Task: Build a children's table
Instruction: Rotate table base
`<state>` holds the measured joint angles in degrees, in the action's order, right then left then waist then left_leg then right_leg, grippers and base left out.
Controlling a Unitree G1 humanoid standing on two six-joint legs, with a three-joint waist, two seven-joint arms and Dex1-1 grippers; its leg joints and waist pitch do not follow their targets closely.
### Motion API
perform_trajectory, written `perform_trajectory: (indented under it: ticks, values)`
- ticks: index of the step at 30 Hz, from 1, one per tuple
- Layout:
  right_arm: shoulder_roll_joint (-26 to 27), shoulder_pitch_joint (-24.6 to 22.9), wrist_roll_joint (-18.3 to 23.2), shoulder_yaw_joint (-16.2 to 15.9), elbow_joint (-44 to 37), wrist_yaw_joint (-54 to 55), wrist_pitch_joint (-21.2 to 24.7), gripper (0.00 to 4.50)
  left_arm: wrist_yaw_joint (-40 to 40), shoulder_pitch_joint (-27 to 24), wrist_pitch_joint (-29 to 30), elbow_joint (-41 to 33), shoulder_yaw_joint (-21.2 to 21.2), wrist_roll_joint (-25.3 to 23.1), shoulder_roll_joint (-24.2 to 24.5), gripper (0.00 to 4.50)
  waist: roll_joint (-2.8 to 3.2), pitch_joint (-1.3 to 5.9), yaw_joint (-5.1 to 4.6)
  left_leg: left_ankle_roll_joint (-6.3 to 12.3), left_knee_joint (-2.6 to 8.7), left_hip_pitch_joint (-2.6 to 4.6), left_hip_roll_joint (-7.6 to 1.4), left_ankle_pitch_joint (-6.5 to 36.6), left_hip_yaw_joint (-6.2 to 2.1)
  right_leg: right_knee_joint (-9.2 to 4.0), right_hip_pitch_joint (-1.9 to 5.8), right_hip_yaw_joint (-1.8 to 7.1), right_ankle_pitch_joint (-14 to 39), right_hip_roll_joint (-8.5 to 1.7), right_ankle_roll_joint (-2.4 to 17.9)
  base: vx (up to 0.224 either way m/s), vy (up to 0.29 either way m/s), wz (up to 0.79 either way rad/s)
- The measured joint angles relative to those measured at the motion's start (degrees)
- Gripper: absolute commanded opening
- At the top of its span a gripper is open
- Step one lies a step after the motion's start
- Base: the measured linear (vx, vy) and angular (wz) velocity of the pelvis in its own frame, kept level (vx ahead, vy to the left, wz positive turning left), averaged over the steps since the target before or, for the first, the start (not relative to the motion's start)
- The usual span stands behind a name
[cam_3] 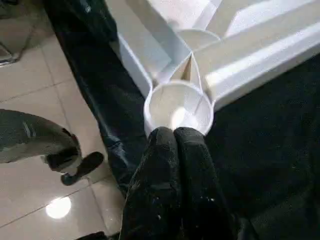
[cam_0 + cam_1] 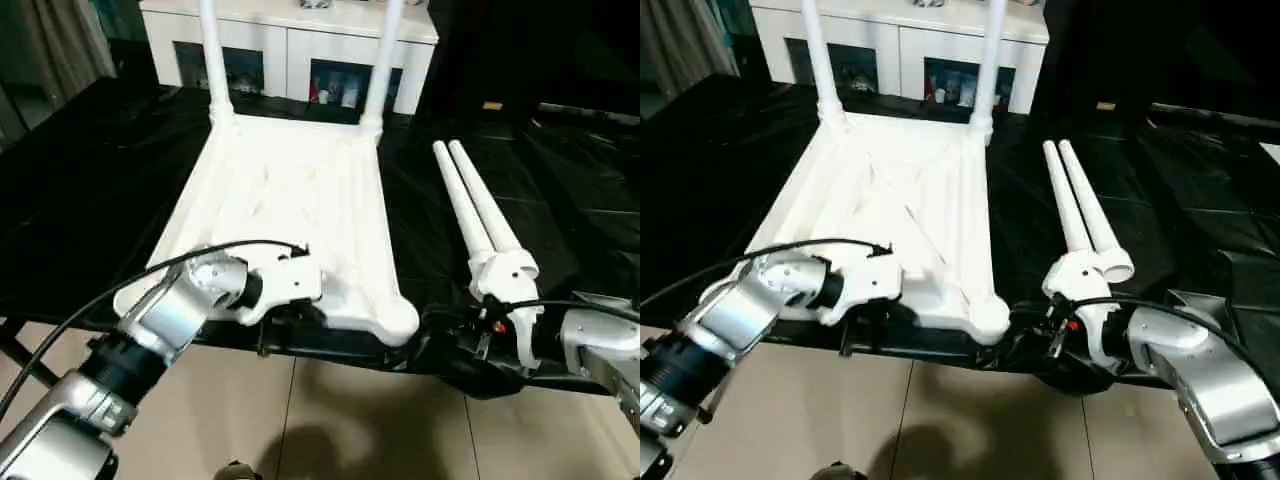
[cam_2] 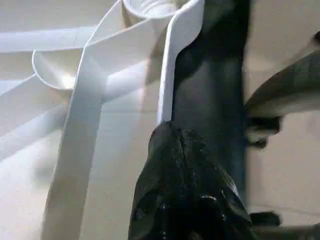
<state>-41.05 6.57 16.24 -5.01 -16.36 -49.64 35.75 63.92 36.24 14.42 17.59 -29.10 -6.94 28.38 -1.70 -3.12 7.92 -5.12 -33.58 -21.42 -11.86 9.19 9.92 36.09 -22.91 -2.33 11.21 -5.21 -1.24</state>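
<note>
Children's table (image 2: 290,210) upside down; clenched left gripper (image 3: 185,165) at near edge and right gripper (image 1: 175,135) at near-right corner.

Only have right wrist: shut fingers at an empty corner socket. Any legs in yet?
Observer: Two legs stand upright in the far sockets.
Operator: The other two?
Observer: The loose legs lie side by side on the work table, right of the top.
Operator: And the robot's other side?
Observer: The left gripper is shut, at the top's near rim.
</note>
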Motion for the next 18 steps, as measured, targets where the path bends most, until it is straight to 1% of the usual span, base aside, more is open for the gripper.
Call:
perform_trajectory:
  ticks: [2,4,8,10,12,16,18]
  values:
    - [0.1,-0.1,-0.2,0.0,-0.6,0.8,0.0,0.04,-1.4,0.5,-0.1,1.7,0.0,-0.7,0.0,0.00,0.35,0.16,-0.01,0.00,-0.01,0.01,0.00,0.0,0.00,0.00,0.00,0.01,0.0,0.00,0.0,0.000,0.000,0.00]
    - [0.1,-0.3,-0.2,0.0,-0.9,1.1,0.0,0.04,-1.8,0.5,-0.1,2.6,0.0,-0.7,0.0,0.00,0.57,0.28,0.05,0.00,-0.01,0.00,0.01,0.0,0.01,0.00,0.00,0.02,0.0,0.00,0.0,0.000,0.000,0.00]
    - [1.3,-0.3,-0.7,0.2,-1.0,3.6,0.0,0.04,-4.9,1.1,-2.2,5.5,0.0,-1.6,-2.3,0.00,0.92,0.28,0.30,0.00,-0.02,-0.03,0.01,0.0,0.01,-0.01,0.02,0.02,0.0,-0.01,0.0,0.000,0.000,0.00]
    - [1.7,-0.4,-1.1,0.3,-1.0,4.6,-0.1,0.04,-6.8,1.6,-2.7,7.0,0.4,-1.8,-3.4,0.00,0.96,0.28,0.28,0.00,-0.03,-0.04,0.01,0.0,0.01,-0.01,0.02,0.02,0.0,-0.01,0.0,0.000,0.000,0.00]
    - [2.1,-0.4,-1.2,0.8,-1.0,5.8,-0.1,0.04,-9.2,1.7,-3.2,8.6,1.8,-1.7,-5.4,0.00,0.97,0.28,0.22,0.00,-0.06,-0.05,0.02,0.0,0.01,-0.01,0.03,0.03,0.0,-0.01,0.0,0.000,0.000,0.00]
    - [2.8,-0.1,-1.6,3.1,-0.7,8.3,0.0,0.04,-13.9,1.9,-4.5,11.2,3.4,-1.6,-8.7,0.00,0.93,0.28,0.18,0.00,-0.07,-0.06,0.02,0.0,0.01,-0.02,0.01,0.02,0.0,-0.01,0.0,0.000,0.000,0.00]
    - [3.6,0.6,-3.0,3.6,0.1,10.9,0.0,0.04,-15.7,1.9,-5.2,12.2,3.4,-1.7,-9.1,0.00,0.89,0.27,-0.05,0.00,-0.06,-0.05,0.01,0.0,0.01,-0.02,-0.01,0.01,0.0,-0.01,0.0,0.000,0.000,0.00]
